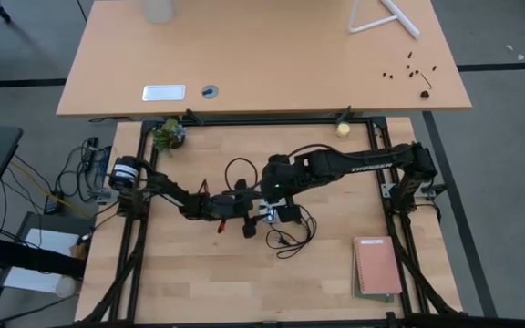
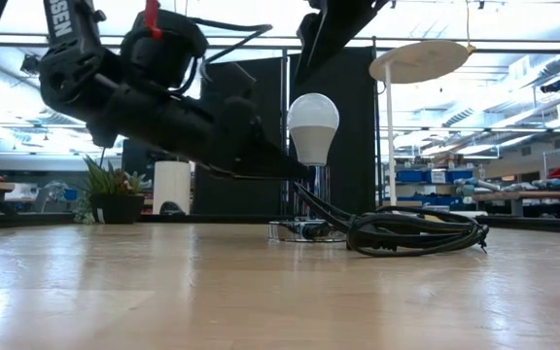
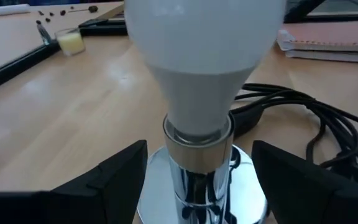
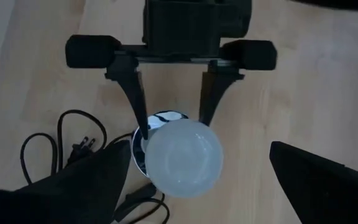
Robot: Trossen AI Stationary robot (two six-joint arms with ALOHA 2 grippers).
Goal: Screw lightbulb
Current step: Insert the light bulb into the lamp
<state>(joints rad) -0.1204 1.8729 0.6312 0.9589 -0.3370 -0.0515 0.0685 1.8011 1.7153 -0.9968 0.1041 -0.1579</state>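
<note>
The white lightbulb (image 2: 313, 122) stands upright with its base in the collar of the silver socket disc (image 3: 166, 186), which rests on the table. It also shows in the left wrist view (image 3: 204, 56) and, from above, in the right wrist view (image 4: 184, 158). My left gripper (image 4: 173, 124) reaches in low from the table's left, its fingers at the socket's stem. My right gripper (image 4: 197, 186) hangs above the bulb, wide open, one finger on either side of the bulb's head and apart from it. My left gripper has the socket's upright stem between its two fingers, one on each side. The fingers (image 3: 117, 177) come slanting down from the table's left. The disc lies flat on the table with the bulb upright on it.
The socket's black cord (image 2: 416, 233) lies coiled just right of the disc, toward the near edge (image 1: 290, 232). A pink notebook (image 1: 376, 266) lies at the near right. A pale-yellow candle in a glass and a small plant (image 1: 167, 135) sit at the far edge.
</note>
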